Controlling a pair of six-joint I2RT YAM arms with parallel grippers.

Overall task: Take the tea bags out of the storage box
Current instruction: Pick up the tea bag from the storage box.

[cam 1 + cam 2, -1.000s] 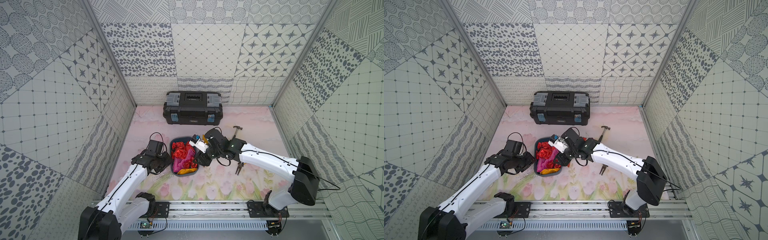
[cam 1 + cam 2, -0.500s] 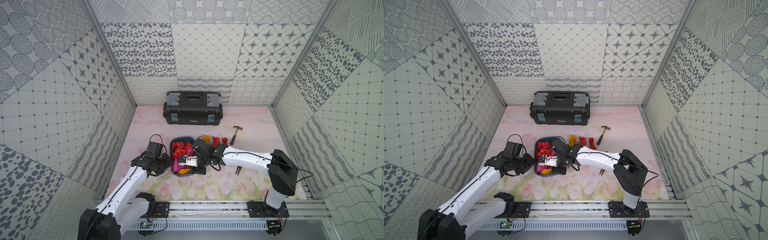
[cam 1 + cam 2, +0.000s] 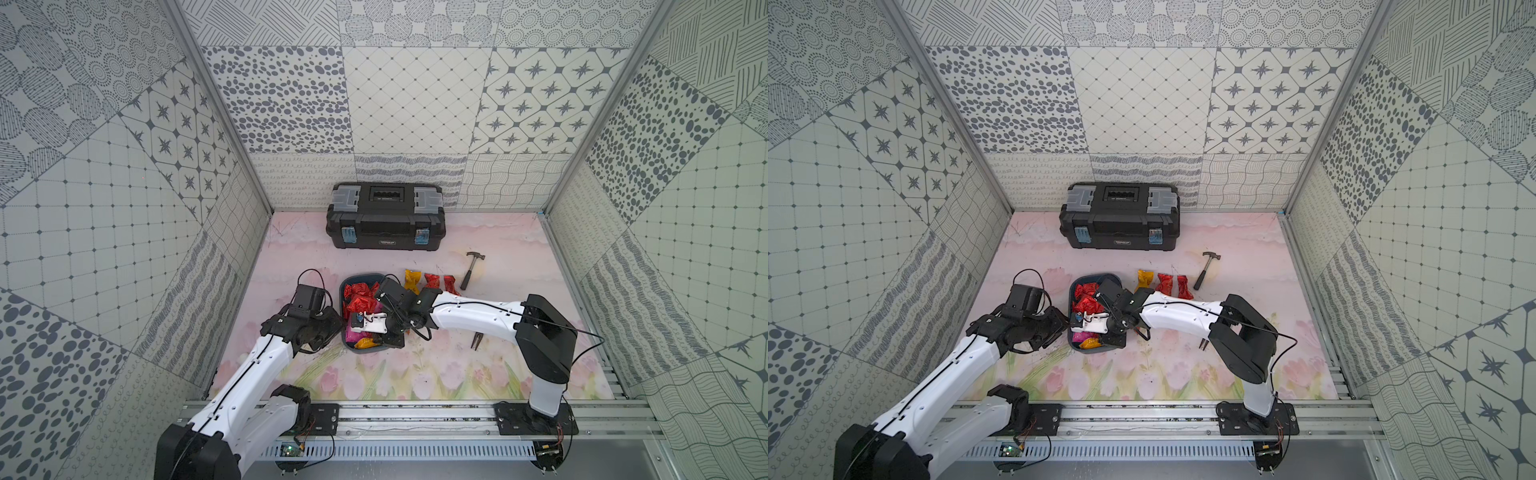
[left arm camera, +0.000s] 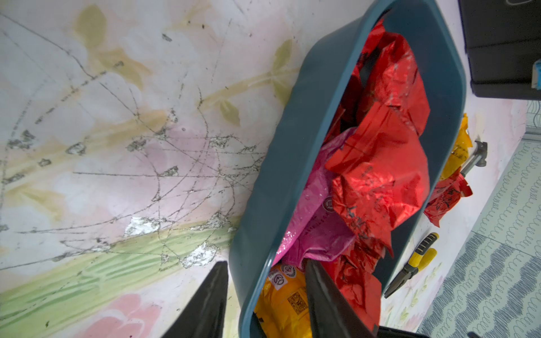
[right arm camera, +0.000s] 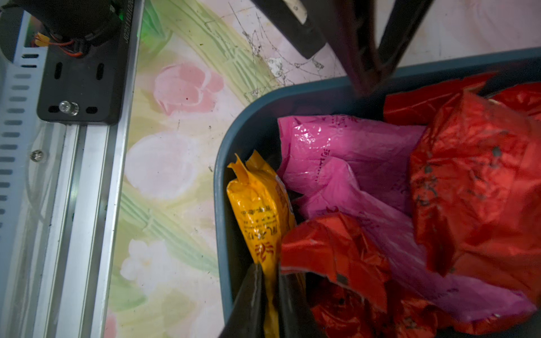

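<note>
Two hands (image 5: 268, 295) at storage box (image 5: 234, 164)

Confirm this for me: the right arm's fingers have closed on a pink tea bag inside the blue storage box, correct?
Not quite. The right wrist view shows the right gripper shut on the orange-yellow tea bag, not a pink one. The pink tea bag lies beside it, ungripped. The rest holds: it is inside the storage box.

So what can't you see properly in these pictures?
- How many tea bags are in the storage box: they are piled up, and the right arm covers part of the box in both top views.
- The print on the yellow tea bag it pinches: too small to read.
</note>
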